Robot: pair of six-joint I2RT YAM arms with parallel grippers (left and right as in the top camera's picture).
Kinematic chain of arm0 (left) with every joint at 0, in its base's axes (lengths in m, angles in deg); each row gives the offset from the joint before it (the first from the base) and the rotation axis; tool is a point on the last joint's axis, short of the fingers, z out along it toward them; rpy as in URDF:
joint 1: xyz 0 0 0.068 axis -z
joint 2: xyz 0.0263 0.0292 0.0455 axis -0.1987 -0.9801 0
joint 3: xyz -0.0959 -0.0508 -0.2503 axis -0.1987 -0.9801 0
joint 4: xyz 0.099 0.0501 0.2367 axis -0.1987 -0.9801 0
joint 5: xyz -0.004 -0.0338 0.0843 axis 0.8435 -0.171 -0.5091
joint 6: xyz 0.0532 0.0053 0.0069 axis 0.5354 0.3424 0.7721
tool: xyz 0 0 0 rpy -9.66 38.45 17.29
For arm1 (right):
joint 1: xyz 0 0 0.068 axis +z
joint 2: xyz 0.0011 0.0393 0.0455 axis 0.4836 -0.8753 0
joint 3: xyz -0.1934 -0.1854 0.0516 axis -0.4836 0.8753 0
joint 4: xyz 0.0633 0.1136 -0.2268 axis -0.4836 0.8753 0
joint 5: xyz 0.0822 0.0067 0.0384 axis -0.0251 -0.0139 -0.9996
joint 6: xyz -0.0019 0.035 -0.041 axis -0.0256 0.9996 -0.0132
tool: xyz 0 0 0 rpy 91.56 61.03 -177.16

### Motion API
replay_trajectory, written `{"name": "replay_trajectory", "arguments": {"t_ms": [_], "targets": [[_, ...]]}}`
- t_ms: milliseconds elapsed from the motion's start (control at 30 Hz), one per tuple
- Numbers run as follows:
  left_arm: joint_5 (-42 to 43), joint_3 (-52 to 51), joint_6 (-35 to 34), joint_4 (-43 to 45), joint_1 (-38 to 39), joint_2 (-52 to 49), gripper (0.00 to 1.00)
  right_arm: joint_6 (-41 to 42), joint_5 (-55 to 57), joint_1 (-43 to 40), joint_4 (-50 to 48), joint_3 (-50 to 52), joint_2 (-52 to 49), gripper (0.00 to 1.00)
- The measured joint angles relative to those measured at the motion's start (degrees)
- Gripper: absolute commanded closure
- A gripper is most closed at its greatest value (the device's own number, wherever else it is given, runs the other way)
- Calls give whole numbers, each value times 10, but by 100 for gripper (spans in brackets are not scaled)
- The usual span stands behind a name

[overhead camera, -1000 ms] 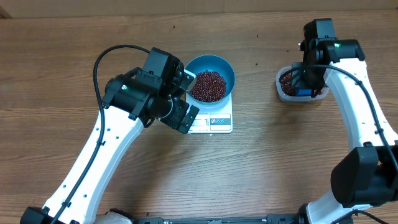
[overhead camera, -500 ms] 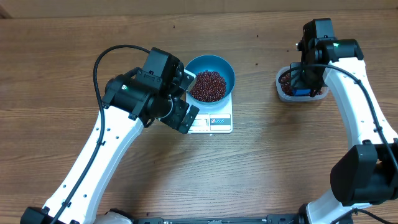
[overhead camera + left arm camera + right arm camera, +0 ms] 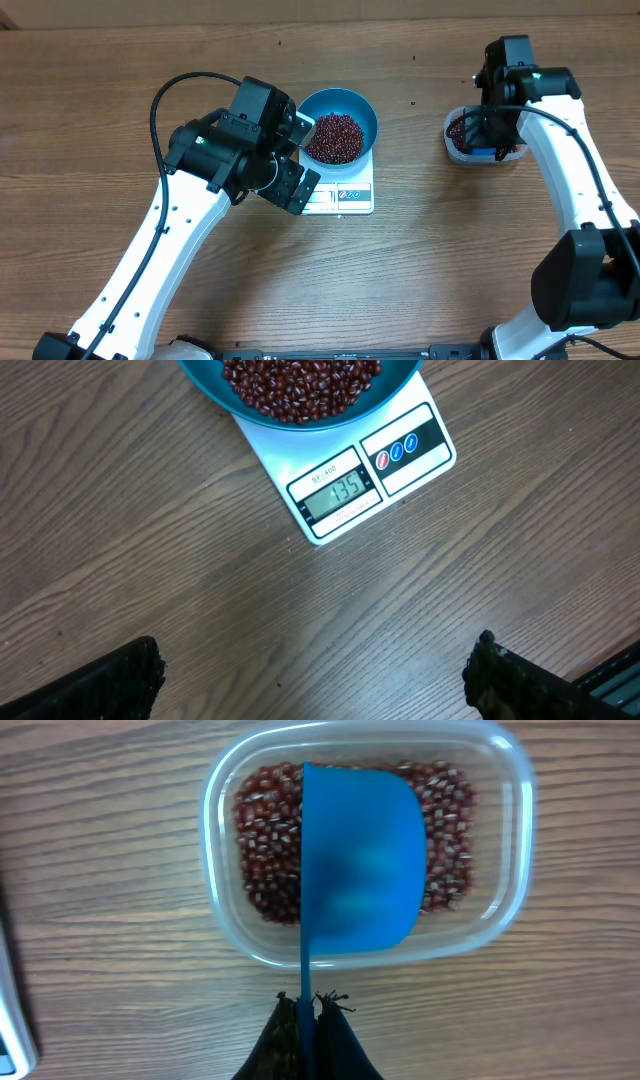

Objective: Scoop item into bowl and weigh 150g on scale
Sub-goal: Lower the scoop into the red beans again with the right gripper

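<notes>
Many loose beans [image 3: 262, 850] spill easily, so our right gripper [image 3: 308, 1005] pinches the scoop [image 3: 360, 870] by its thin handle; our left gripper [image 3: 315, 680] gapes wide.

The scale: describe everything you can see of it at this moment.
The scale is a small white square slab with rounded corners, plastic by the look, lying flat on the wooden table. Along its edge on the robot's side run a grey display reading what looks like 135 and a dark strip with one red and two blue round buttons. The blue bowl of red-brown beans sits on its platform and covers most of it. Nothing else touches it.
</notes>
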Motion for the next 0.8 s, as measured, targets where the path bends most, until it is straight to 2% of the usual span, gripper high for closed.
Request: {"name": "replay_trajectory", "arguments": {"t_ms": [233, 567, 800], "targets": [[0, 0, 0, 0, 0, 0, 0, -10, -60, 0, -18, 3, 0, 96], [0, 0, 0, 0, 0, 0, 0, -12, -60, -1, -19, 3, 0, 96], [0, 0, 0, 0, 0, 0, 0, -12, -102, -14, -20, 3, 0, 96]]}}
